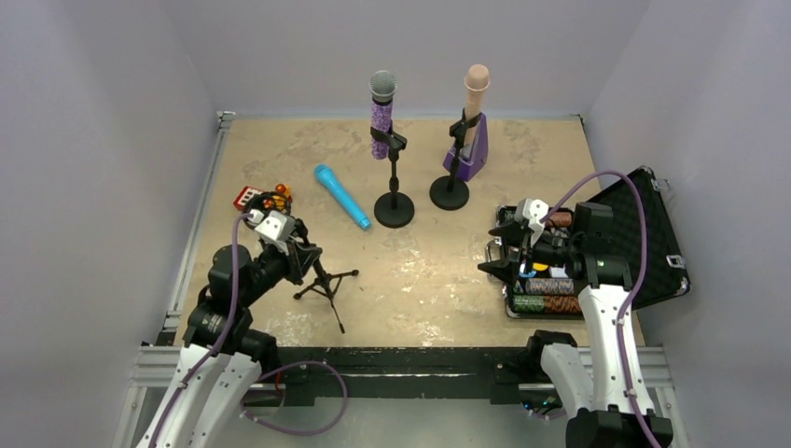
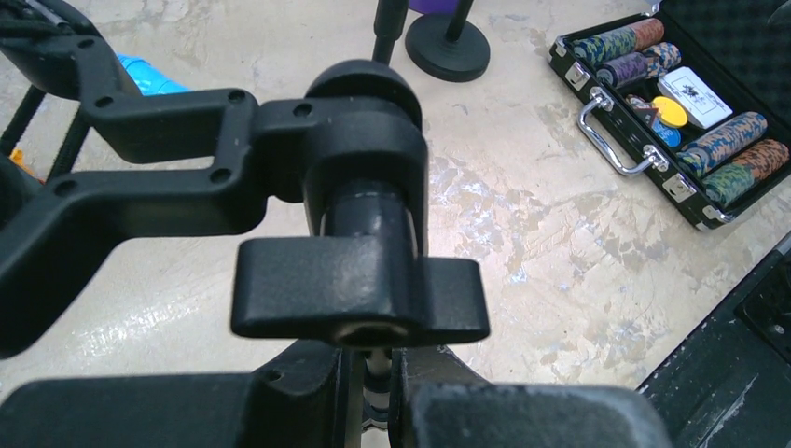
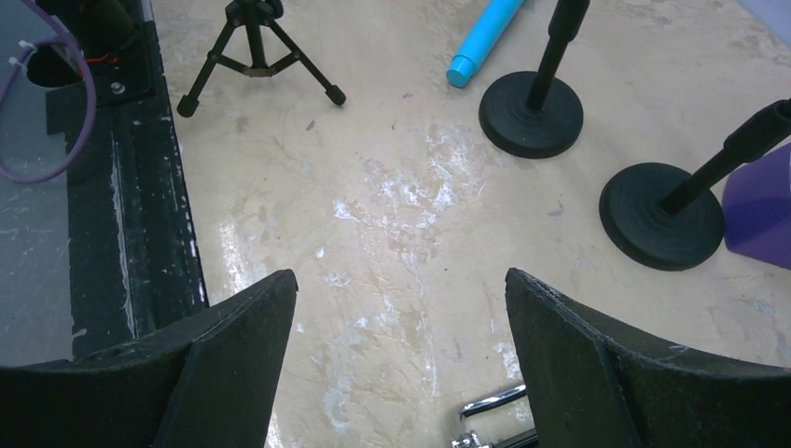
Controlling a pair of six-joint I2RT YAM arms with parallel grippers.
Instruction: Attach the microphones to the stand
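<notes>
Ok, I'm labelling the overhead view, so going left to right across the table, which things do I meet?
small red toy → sky-blue microphone → glittery purple microphone → pale pink microphone → poker chip case

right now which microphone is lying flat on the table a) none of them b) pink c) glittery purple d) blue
d, the blue microphone lies flat on the table, while the purple microphone and the pink microphone are upright, clipped into stands.
</notes>
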